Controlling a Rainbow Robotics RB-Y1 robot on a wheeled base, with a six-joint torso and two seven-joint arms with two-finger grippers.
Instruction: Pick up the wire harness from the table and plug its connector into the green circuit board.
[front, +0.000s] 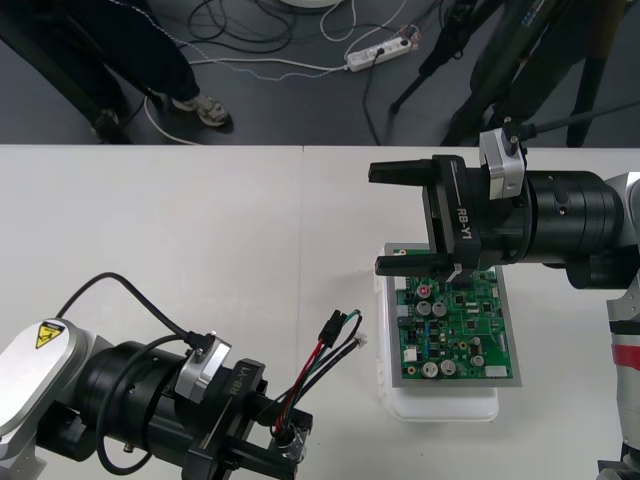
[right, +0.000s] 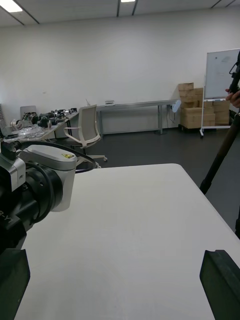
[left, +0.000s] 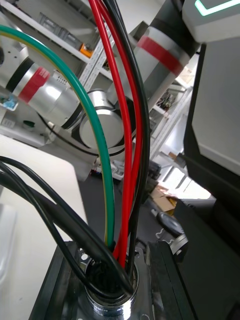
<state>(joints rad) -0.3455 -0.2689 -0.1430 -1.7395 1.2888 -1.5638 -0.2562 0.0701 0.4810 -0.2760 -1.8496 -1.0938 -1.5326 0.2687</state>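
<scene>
**Left gripper has the harness by the socket end, plug not in the board**

The left gripper (front: 284, 446) sits at the near-left of the plain light table (front: 150, 230). It is clamped on the round metal flanged socket (front: 291, 438) of the thin red, black and green wire harness (front: 312, 383). In the left wrist view the socket (left: 107, 295) is pinched between the black fingers (left: 162, 280), and the wires fan up and away from it.

In the front view the wires run from the socket up toward the board. They end in a small black plug (front: 329, 326) that hangs free, near the left edge of the green circuit board (front: 456, 330) and apart from it. The board rests on a white base (front: 445, 408).

The right gripper (front: 400, 218) hovers above the far edge of the board. Its jaws are spread wide and hold nothing; the right wrist view shows its fingers (right: 222, 282) far apart over bare table.

Handling, as a judgement:
- The harness looks light and floppy.
- Held by the socket, the plug end will sway and twist.
- The plug is small and its pins are likely delicate, as are the parts on the board.
- The best hold for insertion is on the plug body itself, pinched across its flat sides just behind the mating face, not on the wires.
- The open right gripper is well placed to take it.
</scene>
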